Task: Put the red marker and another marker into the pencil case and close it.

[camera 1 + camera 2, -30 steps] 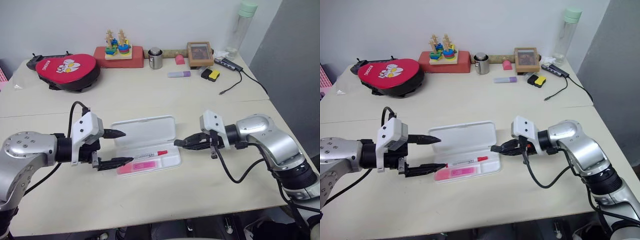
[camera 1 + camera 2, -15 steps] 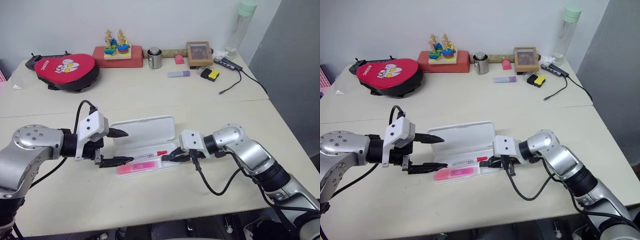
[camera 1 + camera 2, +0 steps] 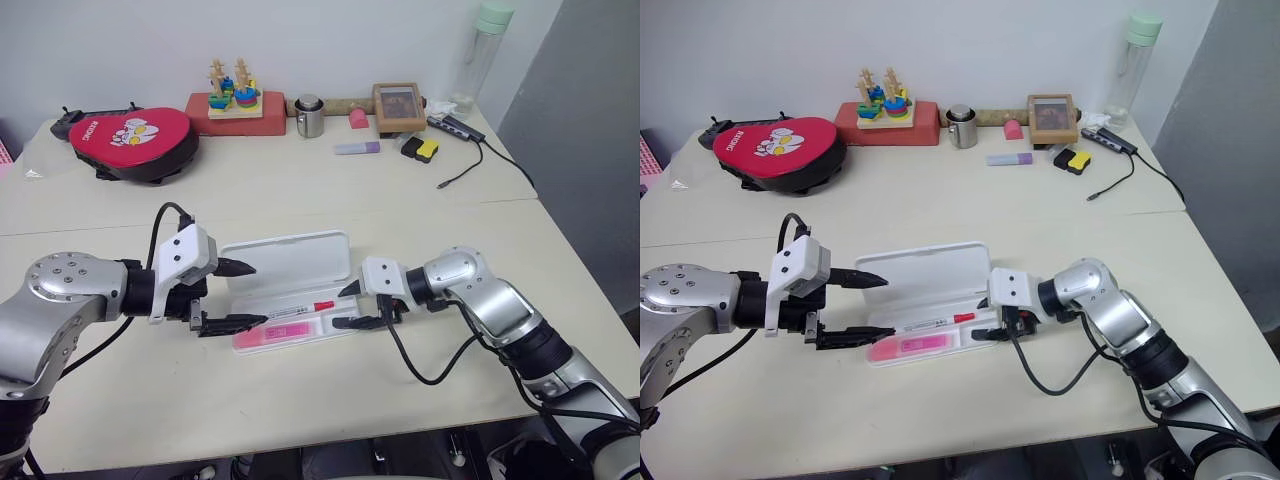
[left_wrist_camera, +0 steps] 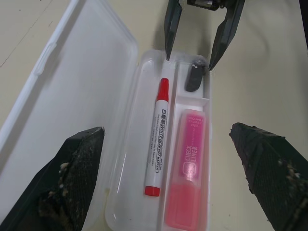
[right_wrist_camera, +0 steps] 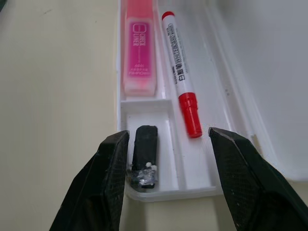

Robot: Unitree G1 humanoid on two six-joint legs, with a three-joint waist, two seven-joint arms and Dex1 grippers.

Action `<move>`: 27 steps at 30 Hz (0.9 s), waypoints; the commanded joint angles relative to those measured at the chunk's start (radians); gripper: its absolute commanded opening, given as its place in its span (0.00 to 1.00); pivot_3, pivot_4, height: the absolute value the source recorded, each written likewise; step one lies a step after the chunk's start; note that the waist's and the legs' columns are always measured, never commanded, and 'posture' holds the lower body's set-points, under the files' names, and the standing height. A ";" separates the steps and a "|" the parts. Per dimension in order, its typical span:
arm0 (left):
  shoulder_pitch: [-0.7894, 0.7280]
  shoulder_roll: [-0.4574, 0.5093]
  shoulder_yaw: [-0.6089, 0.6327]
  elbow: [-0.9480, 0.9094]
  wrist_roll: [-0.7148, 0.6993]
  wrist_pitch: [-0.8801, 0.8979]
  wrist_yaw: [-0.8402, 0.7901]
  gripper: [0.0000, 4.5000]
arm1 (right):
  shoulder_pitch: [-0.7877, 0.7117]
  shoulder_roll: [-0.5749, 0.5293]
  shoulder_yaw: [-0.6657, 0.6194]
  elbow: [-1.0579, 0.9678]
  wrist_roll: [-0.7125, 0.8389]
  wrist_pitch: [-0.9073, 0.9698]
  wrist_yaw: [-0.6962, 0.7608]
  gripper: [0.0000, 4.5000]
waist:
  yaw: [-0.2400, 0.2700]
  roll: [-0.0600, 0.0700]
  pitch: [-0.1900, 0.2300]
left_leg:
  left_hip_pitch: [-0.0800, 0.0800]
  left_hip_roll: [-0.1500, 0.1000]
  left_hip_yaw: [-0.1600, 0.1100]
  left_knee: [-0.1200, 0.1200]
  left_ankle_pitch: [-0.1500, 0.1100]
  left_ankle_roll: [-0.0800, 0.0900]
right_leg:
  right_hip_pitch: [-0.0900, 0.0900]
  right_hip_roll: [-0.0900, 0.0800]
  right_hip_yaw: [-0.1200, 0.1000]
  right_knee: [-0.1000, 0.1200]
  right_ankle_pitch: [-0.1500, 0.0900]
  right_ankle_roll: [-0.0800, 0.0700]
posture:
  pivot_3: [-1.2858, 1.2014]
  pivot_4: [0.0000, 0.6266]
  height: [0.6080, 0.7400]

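White plastic, the pencil case (image 3: 292,290) lies open near the middle of the cream tabletop (image 3: 300,400), lid laid flat on the far side, tray toward the robot. Bare tabletop runs wide between the case and the near edge, and a broad bare band separates it from the clutter along the back wall: a red pouch (image 3: 130,140), a stacking toy (image 3: 233,88), a metal cup (image 3: 309,116), a picture frame (image 3: 399,106), a pale purple marker (image 3: 357,148) and a bottle (image 3: 484,55). A cable (image 3: 490,160) trails toward the right edge.

In the tray's long channel by the hinge lies the red marker (image 4: 157,136), cap toward the right claw. The parallel front compartment holds the pink highlighter (image 4: 188,185), lying flat. A short end compartment beyond a divider holds a small black object (image 5: 144,156).

At the tray's left end the left claw (image 3: 232,296) stands wide open, empty, one finger over the lid's corner, the other along the tray's front edge beside the highlighter. At the right end the right claw (image 3: 350,307) is parted, gripping nothing, its fingertips straddling that end of the tray by the black object and the marker's cap.
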State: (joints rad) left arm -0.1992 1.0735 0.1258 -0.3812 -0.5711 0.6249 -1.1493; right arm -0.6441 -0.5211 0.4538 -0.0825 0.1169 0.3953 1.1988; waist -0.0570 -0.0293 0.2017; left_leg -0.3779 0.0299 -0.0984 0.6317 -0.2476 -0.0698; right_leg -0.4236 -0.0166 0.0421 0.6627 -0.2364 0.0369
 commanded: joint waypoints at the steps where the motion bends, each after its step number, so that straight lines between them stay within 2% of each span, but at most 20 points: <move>1: 0.002 0.003 0.075 -0.018 -0.032 0.016 0.013 1.00 | -0.044 -0.021 -0.099 -0.093 0.106 0.103 0.023 0.59 | 0.000 0.000 0.000 | 0.000 0.000 0.000 0.000 0.000 0.000 | 0.000 0.000 0.000 0.000 0.000 0.000 | 0.52 0.24 1.00; 7: 0.041 -0.013 0.174 -0.046 -0.107 0.087 0.048 1.00 | -0.063 -0.076 -0.158 -0.083 0.142 0.147 0.036 0.59 | 0.000 0.000 0.000 | 0.000 0.000 0.000 0.000 0.000 0.000 | 0.000 0.000 0.000 0.000 0.000 0.000 | 0.52 0.24 1.00; 10: 0.115 -0.008 0.261 -0.082 -0.119 0.118 0.073 1.00 | -0.069 -0.119 -0.185 -0.012 0.120 0.115 0.021 0.48 | -0.001 0.000 0.000 | 0.000 0.000 0.001 0.000 0.000 0.000 | 0.000 0.000 0.000 -0.001 0.000 0.000 | 0.52 0.24 1.00; 18: 0.197 -0.025 0.389 -0.130 -0.159 0.158 0.115 1.00 | -0.102 -0.116 -0.184 0.119 0.042 0.056 -0.060 0.03 | -0.001 0.000 0.000 | 0.001 0.000 0.001 0.000 0.000 0.000 | 0.000 0.000 0.000 0.000 0.000 0.000 | 0.52 0.24 1.00; 24: 0.202 -0.090 0.441 -0.183 -0.212 0.204 0.223 1.00 | -0.139 -0.067 -0.175 0.213 0.020 -0.005 -0.074 0.01 | -0.001 0.000 0.000 | 0.001 0.000 0.001 0.000 0.000 0.000 | 0.000 0.000 0.001 -0.001 0.000 0.000 | 0.52 0.24 1.00; 27: 0.222 -0.106 0.470 -0.182 -0.207 0.204 0.251 1.00 | -0.188 -0.022 -0.158 0.337 -0.021 -0.084 -0.088 0.01 | -0.002 0.000 0.000 | 0.000 0.000 0.001 0.000 0.000 0.000 | 0.000 0.000 0.001 0.000 0.000 0.000 | 0.52 0.24 1.00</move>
State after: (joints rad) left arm 0.0190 0.9755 0.5318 -0.5458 -0.7693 0.8277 -0.9223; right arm -0.7839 -0.5605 0.2969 0.1992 0.1200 0.3765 1.1260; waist -0.0590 -0.0293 0.2017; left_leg -0.3774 0.0299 -0.0978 0.6315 -0.2476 -0.0698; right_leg -0.4234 -0.0170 0.0425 0.6623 -0.2363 0.0365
